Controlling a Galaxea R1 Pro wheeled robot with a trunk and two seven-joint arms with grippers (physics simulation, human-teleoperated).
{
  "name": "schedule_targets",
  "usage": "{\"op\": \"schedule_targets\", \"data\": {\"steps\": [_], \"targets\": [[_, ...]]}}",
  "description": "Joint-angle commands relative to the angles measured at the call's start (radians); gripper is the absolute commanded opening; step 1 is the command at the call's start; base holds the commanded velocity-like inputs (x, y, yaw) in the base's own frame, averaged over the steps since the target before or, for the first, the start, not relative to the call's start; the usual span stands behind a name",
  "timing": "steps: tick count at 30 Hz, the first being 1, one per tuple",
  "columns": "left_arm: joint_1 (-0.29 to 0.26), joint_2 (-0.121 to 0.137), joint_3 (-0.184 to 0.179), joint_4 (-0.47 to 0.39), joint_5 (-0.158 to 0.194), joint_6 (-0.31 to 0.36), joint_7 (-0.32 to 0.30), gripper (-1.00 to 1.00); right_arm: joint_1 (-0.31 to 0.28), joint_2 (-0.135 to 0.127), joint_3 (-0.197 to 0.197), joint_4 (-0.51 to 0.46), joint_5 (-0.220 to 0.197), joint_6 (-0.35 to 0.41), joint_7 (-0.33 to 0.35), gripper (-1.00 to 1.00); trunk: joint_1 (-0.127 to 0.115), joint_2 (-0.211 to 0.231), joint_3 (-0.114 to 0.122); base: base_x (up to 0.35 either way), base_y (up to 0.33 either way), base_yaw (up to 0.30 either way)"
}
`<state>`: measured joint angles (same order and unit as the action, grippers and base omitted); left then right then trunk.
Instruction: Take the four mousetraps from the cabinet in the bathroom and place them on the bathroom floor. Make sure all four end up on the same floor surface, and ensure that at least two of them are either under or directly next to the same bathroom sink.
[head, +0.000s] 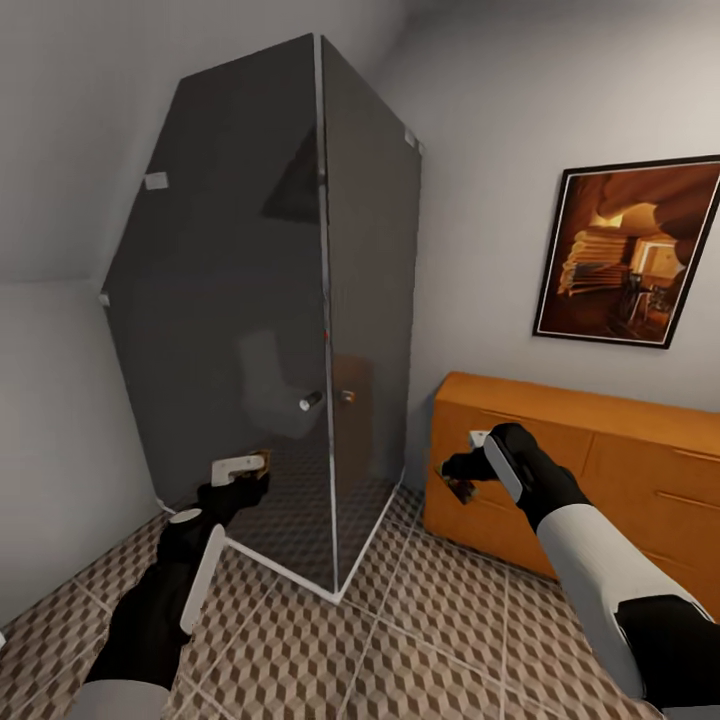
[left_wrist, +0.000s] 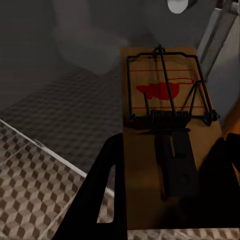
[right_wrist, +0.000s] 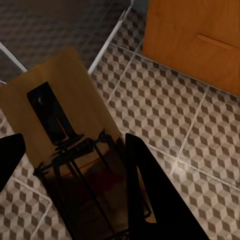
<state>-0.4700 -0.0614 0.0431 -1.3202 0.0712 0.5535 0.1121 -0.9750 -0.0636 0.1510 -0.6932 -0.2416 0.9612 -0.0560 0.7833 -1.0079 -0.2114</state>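
nearest the camera in the head view, both black-sleeved arms reach forward over the bathroom floor (head: 440, 630), whose tiles carry the brown, beige and white cube print with pale grout lines.

the left gripper (head: 238, 478) is held out low in front of the glass shower enclosure (head: 270, 300). its jaws are closed down on a mousetrap (left_wrist: 167, 125); in the left wrist view the tan board sits flat between the two dark fingers (left_wrist: 97, 200), wire bar and spring facing up, a red mark printed under the wire. in the head view that trap is just a small brown edge at the fingertips.

the right gripper (head: 462, 478) hangs in the air just in front of the left end of the cabinet (head: 600, 450), above the tiles. its jaws are likewise narrowed onto a second mousetrap (right_wrist: 60, 135), the board tilted, its wire frame lying between the black fingers (right_wrist: 150, 195), with floor tiles and the cabinet's orange-brown front beyond.

farther back, the smoky grey shower panels meet at a chrome corner post, with a small round knob (head: 310, 401) on the door. the low cabinet stands against the right-hand wall, its drawer fronts shut. above it hangs a black-framed picture (head: 630, 250) in amber tones.
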Motion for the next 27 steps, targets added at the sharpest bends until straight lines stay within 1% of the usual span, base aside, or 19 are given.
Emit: {"op": "schedule_targets", "data": {"steps": [1, 4, 9, 18, 22, 24, 27], "targets": [[-0.001, -0.002, 0.005, -0.006, 0.016, 0.005, 0.007, -1.0, -0.001, -0.003, 0.006, -0.002, -0.009, -0.003, -0.006, -1.0, 0.0, -0.001, -0.001, 0.0, 0.0, 0.276], [-0.001, -0.002, 0.01, -0.013, 0.041, 0.005, 0.007, -1.0, -0.001, -0.004, 0.006, -0.003, -0.009, -0.014, -0.005, -1.0, 0.0, -0.001, -0.001, 0.0, 0.0, 0.276], [-0.001, -0.001, 0.013, -0.014, 0.059, 0.005, 0.008, -1.0, -0.001, -0.002, 0.007, -0.003, -0.011, -0.018, -0.003, -1.0, 0.0, -0.001, -0.001, 0.0, 0.0, 0.276], [-0.001, 0.003, 0.017, -0.011, 0.058, 0.006, 0.009, -1.0, -0.001, 0.001, 0.007, -0.003, -0.012, -0.018, -0.001, -1.0, 0.0, -0.001, -0.001, 0.0, 0.0, 0.276], [-0.001, 0.02, 0.02, 0.001, 0.057, 0.007, 0.009, -1.0, -0.001, 0.001, 0.007, -0.003, -0.012, -0.018, -0.002, -1.0, 0.0, -0.001, -0.001, 0.0, 0.0, 0.276], [-0.001, 0.032, 0.021, 0.023, 0.056, 0.006, 0.01, -1.0, -0.001, 0.001, 0.007, -0.003, -0.012, -0.019, -0.002, -1.0, 0.0, -0.001, -0.001, 0.0, 0.0, 0.276], [-0.001, 0.049, 0.025, 0.106, 0.054, -0.005, 0.009, -1.0, -0.001, -0.003, 0.006, -0.001, -0.01, -0.022, -0.006, -1.0, 0.0, -0.001, -0.001, 0.0, 0.0, 0.276]]}}
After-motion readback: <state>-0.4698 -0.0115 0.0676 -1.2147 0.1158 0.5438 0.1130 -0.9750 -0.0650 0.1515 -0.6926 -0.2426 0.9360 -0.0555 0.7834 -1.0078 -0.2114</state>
